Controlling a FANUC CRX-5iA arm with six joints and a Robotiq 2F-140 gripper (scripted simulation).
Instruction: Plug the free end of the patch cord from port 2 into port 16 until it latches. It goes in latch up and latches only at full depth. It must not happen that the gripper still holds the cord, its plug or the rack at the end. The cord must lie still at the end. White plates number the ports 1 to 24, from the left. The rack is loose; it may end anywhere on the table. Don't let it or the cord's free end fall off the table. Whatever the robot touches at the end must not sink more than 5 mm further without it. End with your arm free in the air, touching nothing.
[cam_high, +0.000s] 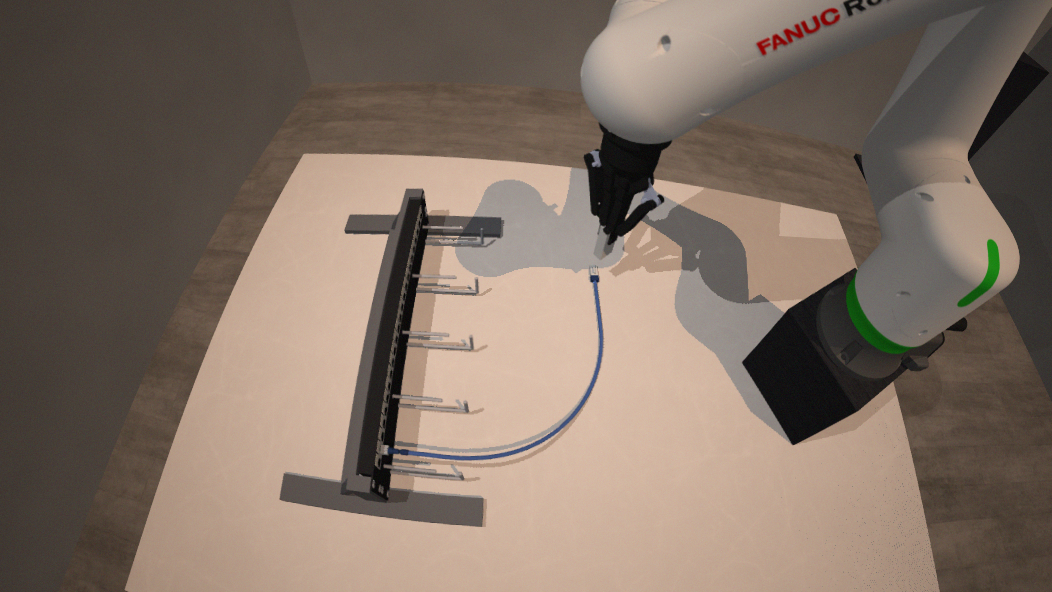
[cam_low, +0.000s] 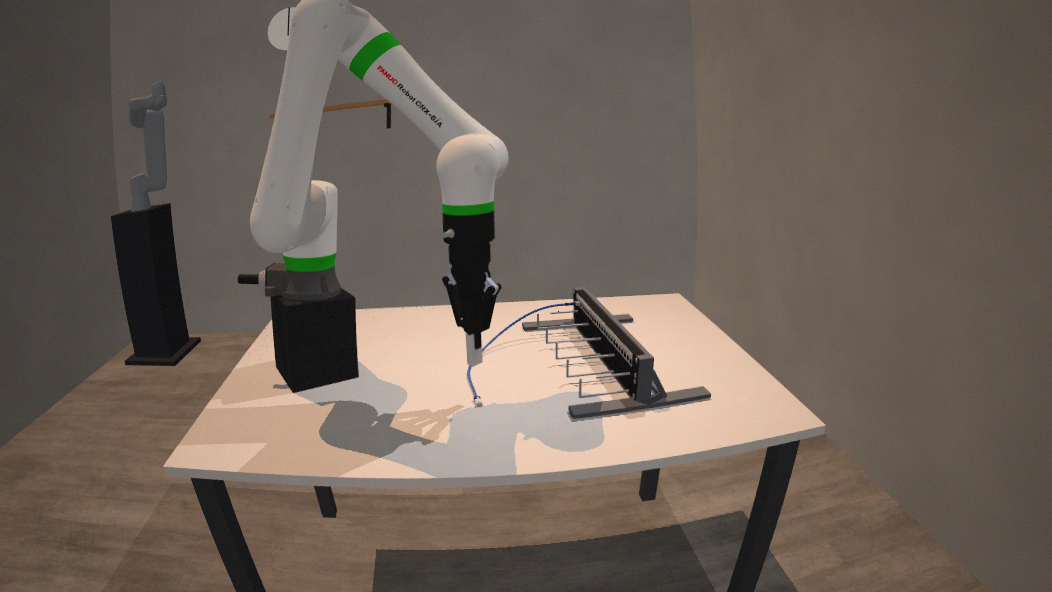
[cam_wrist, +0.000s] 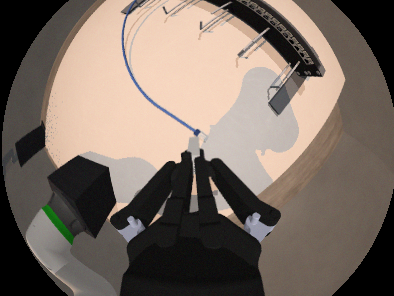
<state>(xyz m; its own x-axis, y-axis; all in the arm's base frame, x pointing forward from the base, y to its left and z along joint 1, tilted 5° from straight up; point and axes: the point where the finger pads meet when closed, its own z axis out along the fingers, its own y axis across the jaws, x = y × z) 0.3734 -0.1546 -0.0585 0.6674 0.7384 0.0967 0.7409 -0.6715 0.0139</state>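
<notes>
The black patch-panel rack (cam_high: 386, 346) stands on two flat feet at the left of the table; it also shows in the exterior view (cam_low: 614, 342) and the wrist view (cam_wrist: 246, 4). The blue patch cord (cam_high: 581, 390) runs from a port near the rack's near end (cam_high: 384, 449) in a wide arc across the table. Its free plug (cam_high: 594, 274) lies on the table, also in the exterior view (cam_low: 478, 401) and the wrist view (cam_wrist: 197, 132). My gripper (cam_high: 606, 246) is shut and empty, pointing down above the table just behind the plug, apart from it. The port numbers are too small to read.
Several thin metal cable bars (cam_high: 441, 342) stick out of the rack toward the cord. The arm's black base block (cam_high: 816, 375) stands at the table's right side. The far table edge lies behind the gripper.
</notes>
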